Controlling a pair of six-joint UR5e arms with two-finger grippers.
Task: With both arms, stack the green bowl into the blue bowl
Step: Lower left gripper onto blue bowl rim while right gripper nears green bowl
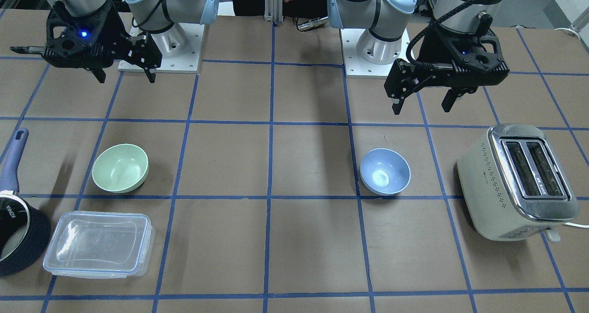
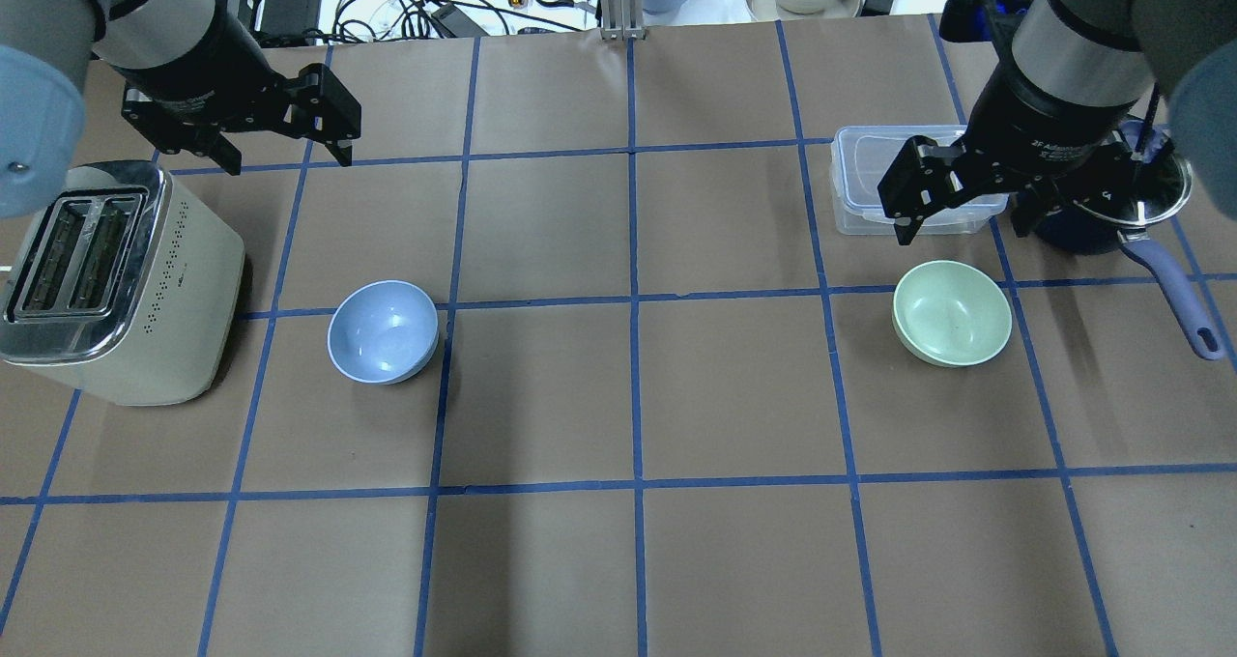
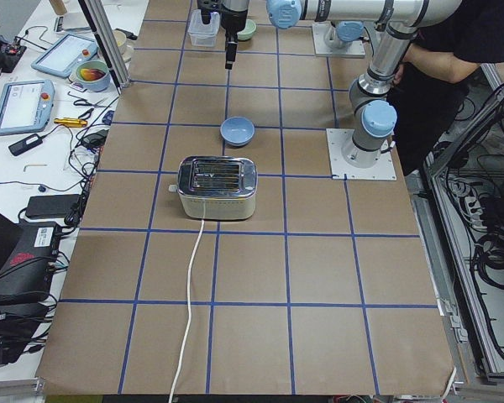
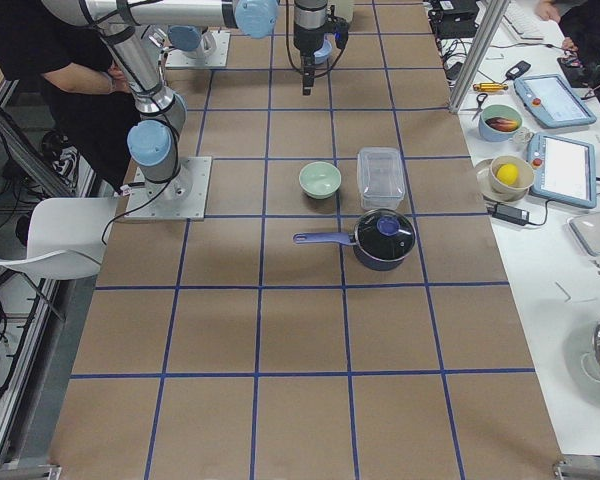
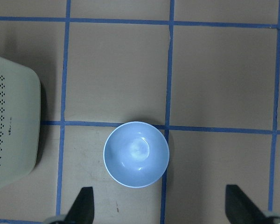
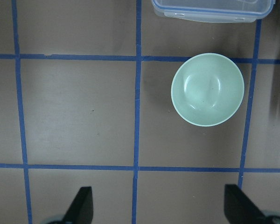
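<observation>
**A:** Where are the two bowls sitting right now?

**B:** In the front-facing view the green bowl (image 1: 120,168) is sitting left of centre, upright and empty. It is lying just higher in the frame than the clear container (image 1: 99,244) and near the saucepan (image 1: 18,230). The blue bowl (image 1: 385,171) is resting right of centre, also upright, beside the toaster (image 1: 517,179) but not touching it. The two bowls are lying well apart.

**A:** And what are the arms doing?

**B:** Both are hanging above the table and touching nothing. The right gripper (image 1: 125,78) is hovering in the upper left of that view, the left gripper (image 1: 422,107) in the upper right. Each is holding its jaws spread wide. In the wrist views the fingertips are showing at the lower corners, with bare table between them.

**A:** Why that arrangement?

**B:** I'm judging that each arm is attending to the bowl on its own side. The right wrist camera is looking down on the green bowl in its upper right, the left one on the blue bowl at lower centre. The wide spread is probably leaving room to take a rim. Nothing is being stacked yet, so the green bowl is waiting to be carried across.
</observation>
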